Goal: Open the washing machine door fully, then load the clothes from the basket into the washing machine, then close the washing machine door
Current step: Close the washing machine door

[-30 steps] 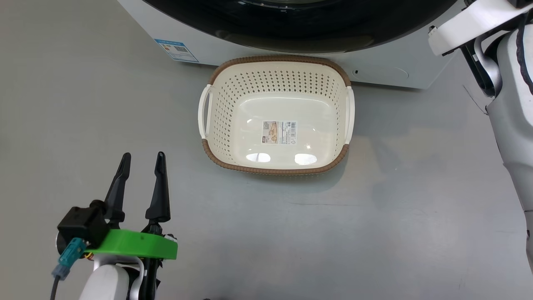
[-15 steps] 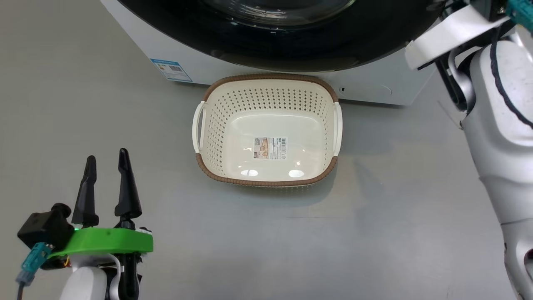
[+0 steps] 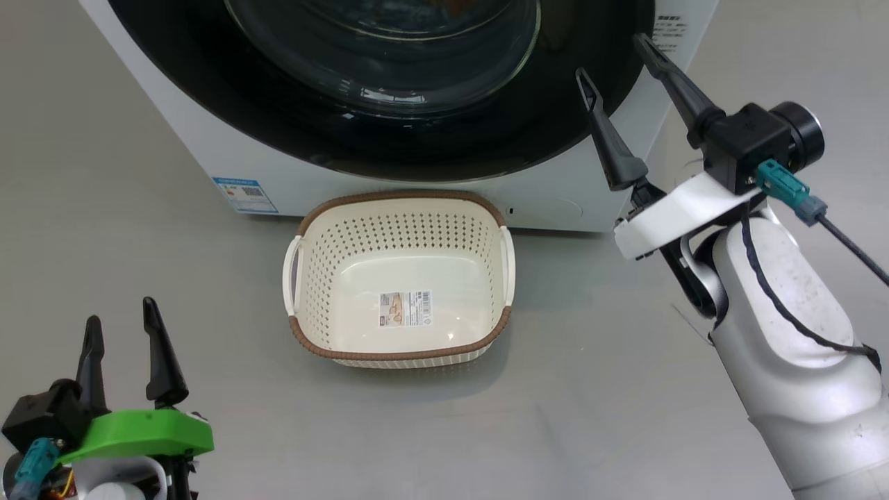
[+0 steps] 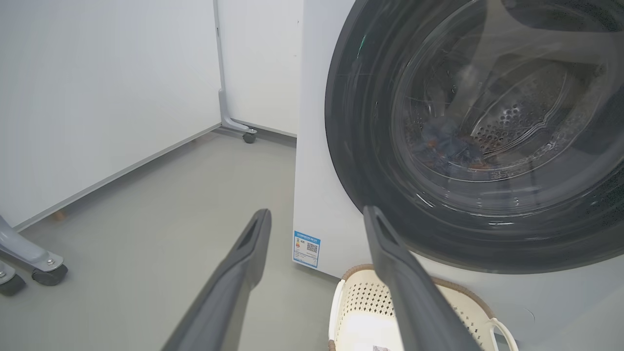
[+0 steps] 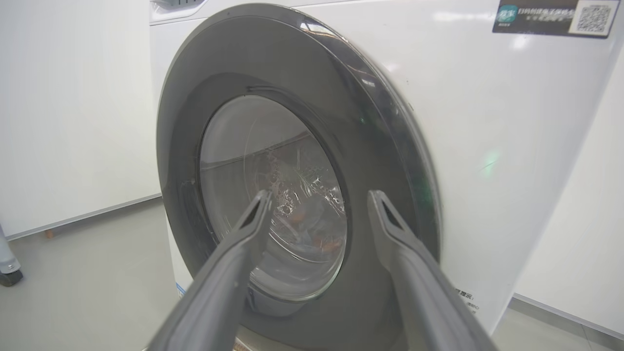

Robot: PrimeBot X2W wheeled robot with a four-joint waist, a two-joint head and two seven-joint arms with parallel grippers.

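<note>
The washing machine (image 3: 173, 149) stands at the top of the head view. Its glossy black washing machine door (image 3: 389, 132) lies flush against the front. Blue clothes (image 4: 446, 146) with orange marks (image 5: 312, 234) show dimly through the glass, inside the drum. On the floor just in front sits the cream basket (image 3: 479, 243), with only a barcode sticker inside. My right gripper (image 3: 610, 55) is open and raised beside the door's right edge, holding nothing. In its own view the right gripper (image 5: 320, 195) points at the door glass. My left gripper (image 3: 119, 316) (image 4: 317, 212) is open at the lower left, well clear of the basket.
Grey floor (image 3: 590, 389) surrounds the basket. A blue label (image 3: 244, 194) marks the machine's lower left front. White partition panels on castors (image 4: 249, 137) stand left of the machine, and a grey stand foot (image 4: 29, 258) rests on the floor nearer me.
The camera has tilted up, so more of the machine and door shows. My right gripper has come into the head view with its fingers apart. The left gripper stays open.
</note>
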